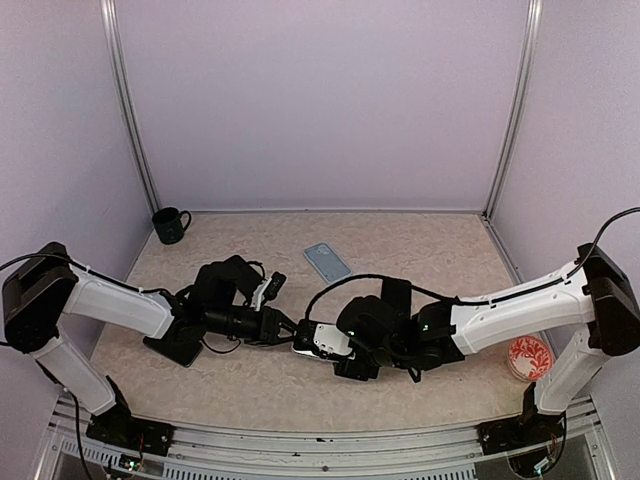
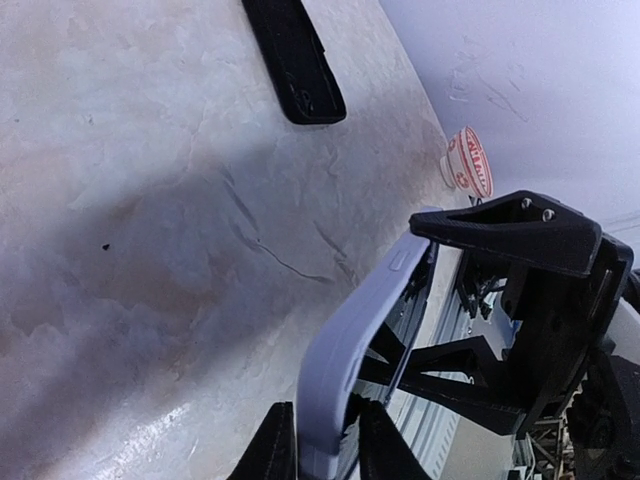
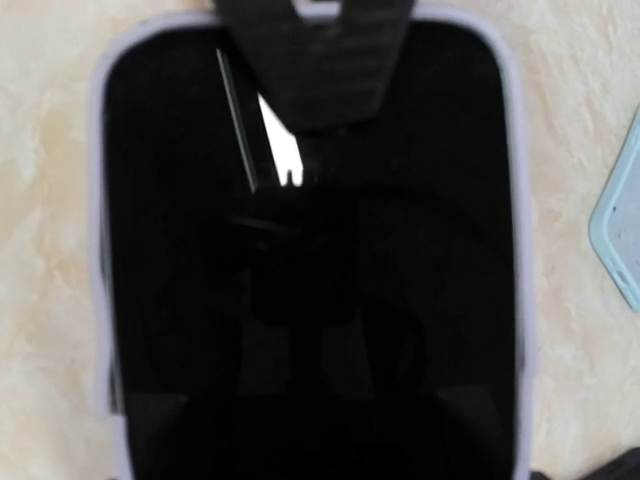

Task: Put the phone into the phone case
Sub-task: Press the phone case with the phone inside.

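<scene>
From above, left end effector [image 1: 287, 328] and right end effector [image 1: 335, 348] meet nose to nose. Left wrist: its jaws pinch narrowly on the phone case [image 2: 350, 350] rim between them; hold steady. Right wrist: phone [image 3: 310, 300] lies directly below, lavender-rimmed; jaws wide, gripping the long sides; press edges evenly.

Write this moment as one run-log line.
left gripper: pinching lavender case edge | right gripper: gripping phone and case by long sides | phone: inside case rim
</scene>
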Controlling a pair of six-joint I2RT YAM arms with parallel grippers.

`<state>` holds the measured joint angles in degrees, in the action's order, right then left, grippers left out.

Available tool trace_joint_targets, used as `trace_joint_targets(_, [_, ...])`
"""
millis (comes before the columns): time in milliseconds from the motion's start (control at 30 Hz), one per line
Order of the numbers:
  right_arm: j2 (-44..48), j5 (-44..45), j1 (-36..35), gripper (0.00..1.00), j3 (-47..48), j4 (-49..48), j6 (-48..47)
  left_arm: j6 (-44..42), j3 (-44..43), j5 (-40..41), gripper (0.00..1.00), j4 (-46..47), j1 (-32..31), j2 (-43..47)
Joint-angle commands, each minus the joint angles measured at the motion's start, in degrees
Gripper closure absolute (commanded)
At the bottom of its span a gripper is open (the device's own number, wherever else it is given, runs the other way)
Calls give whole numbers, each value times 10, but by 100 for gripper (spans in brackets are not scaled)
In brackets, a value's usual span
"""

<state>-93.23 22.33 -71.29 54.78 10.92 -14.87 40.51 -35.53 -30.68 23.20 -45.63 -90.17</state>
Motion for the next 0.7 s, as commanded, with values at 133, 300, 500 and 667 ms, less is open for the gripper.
trace_joint_targets(133, [-13,14,4,45,42,-12,19,-7,-13,14,95,-4,-5,-14])
trace_joint_targets(300, [-18,19,4,45,45,-9,19,-9,-16,17,89,-9,-4,-14])
trace_joint_targets(500, [-8,19,12,45,41,-8,27,-8,-13,25,58,-16,7,-8])
trace_joint_targets(667, [5,6,26,46,35,-8,45,-1,1,39,41,-17,29,9])
